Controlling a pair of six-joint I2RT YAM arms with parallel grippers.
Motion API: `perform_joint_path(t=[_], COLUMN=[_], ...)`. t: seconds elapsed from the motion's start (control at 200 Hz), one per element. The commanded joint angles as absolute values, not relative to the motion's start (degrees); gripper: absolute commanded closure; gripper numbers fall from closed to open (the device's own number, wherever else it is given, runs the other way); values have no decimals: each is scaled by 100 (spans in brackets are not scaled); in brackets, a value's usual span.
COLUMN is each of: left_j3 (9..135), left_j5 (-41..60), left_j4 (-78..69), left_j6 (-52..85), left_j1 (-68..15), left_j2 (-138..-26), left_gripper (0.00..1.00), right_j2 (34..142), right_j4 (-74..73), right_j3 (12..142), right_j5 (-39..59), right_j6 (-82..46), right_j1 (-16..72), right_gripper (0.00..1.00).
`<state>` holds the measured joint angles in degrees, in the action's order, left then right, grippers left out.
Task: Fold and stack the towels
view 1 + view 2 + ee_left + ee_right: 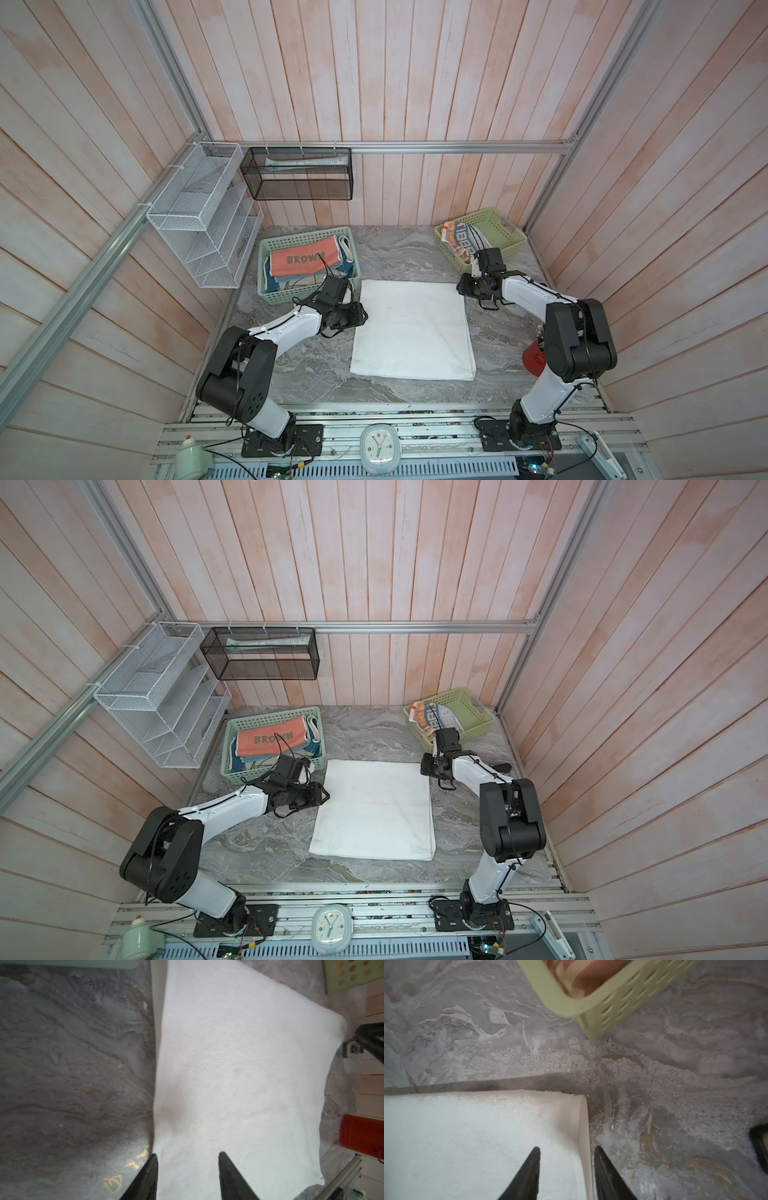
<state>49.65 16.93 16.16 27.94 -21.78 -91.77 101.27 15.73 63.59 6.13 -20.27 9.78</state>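
Observation:
A plain white towel lies flat, folded, in the middle of the marble table. My left gripper hovers at its left edge, jaws open, with the towel's edge showing below and between them. My right gripper is at the towel's far right corner, also open and straddling the folded edge. The coral "BROWN" towel lies folded on a blue and cream cloth in the left basket. A striped, lettered towel lies crumpled in the right basket.
The green basket sits at the back left and the yellow-green basket at the back right. A red cylinder stands behind my right arm. A white wire rack and a black mesh shelf hang on the walls.

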Motion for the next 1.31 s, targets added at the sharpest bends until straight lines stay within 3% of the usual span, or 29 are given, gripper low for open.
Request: perform_joint_path(t=[0.0,0.325,0.39,0.525,0.665,0.785,1.155,1.225,1.3], left_j3=[5244,6664,6807,6540,5960,5466,3871,3816,3950], left_j5=[1886,1988,2036,2262,2161,2118,1631,1501,1125], left_j4=[1568,1816,1855,1659,1342,1047,1068,1258,1494], left_j6=[2289,1650,1609,1787,2082,2388,3281,3347,3286], left_j1=[-1842,-1003,-984,-1157,-1699,-2161,-3118,-3190,-3169], left_j2=[-9545,-10662,-10731,-10506,-10131,-9994,-9080,-8817,-8586], left_gripper=[52,54,58,67,70,71,71,70,62], right_j2=[10300,10779,10784,10741,10597,10415,9185,8909,8732], right_j4=[1348,1258,1219,1188,1162,1143,1225,1300,1331], right_j3=[6470,6464,6388,6272,6049,5724,4449,4386,4439], right_j5=[339,262,294,312,380,447,621,667,681], right_j6=[-1933,-1835,-1841,-1819,-1806,-1826,-2224,-2266,-2224], right_j1=[952,940,950,957,969,1012,1168,1169,1169], right_gripper=[55,62,65,74,84,87,88,83,71])
